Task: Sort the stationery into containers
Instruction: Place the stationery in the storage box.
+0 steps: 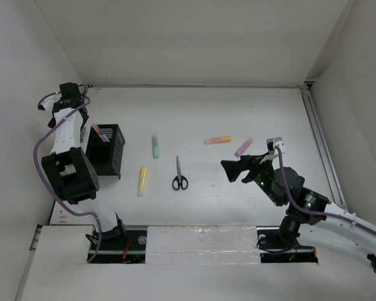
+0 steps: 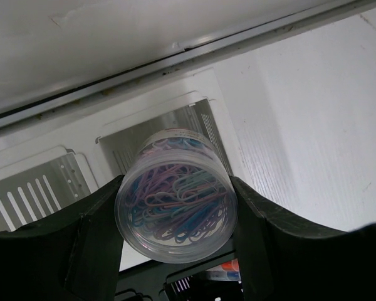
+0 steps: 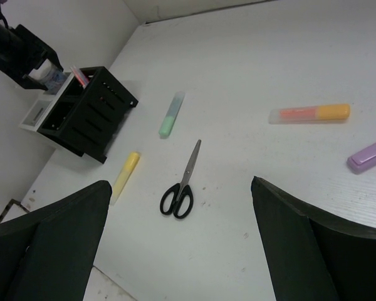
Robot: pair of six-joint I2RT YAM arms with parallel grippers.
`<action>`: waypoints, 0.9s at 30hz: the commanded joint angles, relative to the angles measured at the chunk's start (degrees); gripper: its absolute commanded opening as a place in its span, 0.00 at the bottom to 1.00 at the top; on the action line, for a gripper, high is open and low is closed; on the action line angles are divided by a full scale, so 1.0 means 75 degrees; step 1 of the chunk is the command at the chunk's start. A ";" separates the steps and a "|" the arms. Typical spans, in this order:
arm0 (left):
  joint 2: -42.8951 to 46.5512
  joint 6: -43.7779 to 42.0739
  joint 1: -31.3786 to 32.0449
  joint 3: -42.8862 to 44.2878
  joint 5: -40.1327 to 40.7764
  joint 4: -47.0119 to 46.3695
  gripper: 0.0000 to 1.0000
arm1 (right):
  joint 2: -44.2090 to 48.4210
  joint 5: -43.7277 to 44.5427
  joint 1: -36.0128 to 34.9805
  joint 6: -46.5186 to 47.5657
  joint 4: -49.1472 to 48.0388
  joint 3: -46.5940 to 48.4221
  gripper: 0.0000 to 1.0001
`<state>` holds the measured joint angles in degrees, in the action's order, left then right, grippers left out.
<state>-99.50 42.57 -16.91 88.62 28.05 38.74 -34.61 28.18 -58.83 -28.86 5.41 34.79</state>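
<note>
Closest to the bases, the yellow highlighter (image 1: 141, 180) and the black-handled scissors (image 1: 180, 175) are lying flat on the table (image 1: 194, 106), side by side with a gap between them and the scissor blades pointing away from the arms. To the right of those, the right gripper (image 1: 235, 170) hangs over the table with its jaws spread wide and nothing in them. A bit further out there's the green highlighter (image 1: 155, 146), then the orange highlighter (image 1: 217, 140) and the purple highlighter (image 1: 244, 146) near each other, the purple one just beyond the right claw. On the left, the black organiser (image 1: 106, 149) has some red pens (image 1: 100, 133) standing in it, and the white organiser (image 3: 41, 113) sits right up against its far side. Furthest back, the left gripper (image 2: 175, 182) is clamped on a clear round tub of coloured paper clips (image 2: 175, 210), held right over one compartment of the white one. Can't tell if it's touching.
</note>
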 commanded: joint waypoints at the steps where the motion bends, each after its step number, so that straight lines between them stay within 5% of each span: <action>1: 0.0060 0.0114 -0.0008 -0.0096 0.0010 -0.0173 0.00 | 0.0021 -0.0113 0.0051 0.0051 -0.0510 0.0354 0.99; 6: 0.0130 0.0114 -0.0008 -0.0238 0.0010 -0.0244 0.00 | -0.0131 -0.0183 0.0051 0.0051 -0.0581 0.0354 0.99; 10: 0.0060 0.0114 -0.0008 -0.0238 -0.0061 -0.0314 0.11 | -0.0131 -0.0184 0.0051 0.0051 -0.0651 0.0354 0.99; 17: 0.0154 0.0114 -0.0008 -0.0238 -0.0131 -0.0314 0.41 | -0.0131 -0.0254 0.0051 0.0051 -0.0651 0.0284 0.99; 19: 0.0154 0.0183 -0.0008 -0.0238 -0.0049 -0.0314 0.58 | -0.0062 -0.0254 0.0051 -0.0018 -0.0651 0.0284 0.99; 27: 0.0458 0.0102 -0.0008 -0.0238 0.0032 -0.0314 0.77 | -0.0061 -0.0254 0.0051 -0.0019 -0.0651 0.0214 0.99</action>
<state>-99.77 43.13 -16.91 86.91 26.89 36.91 -35.59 26.87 -58.83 -28.91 3.38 34.79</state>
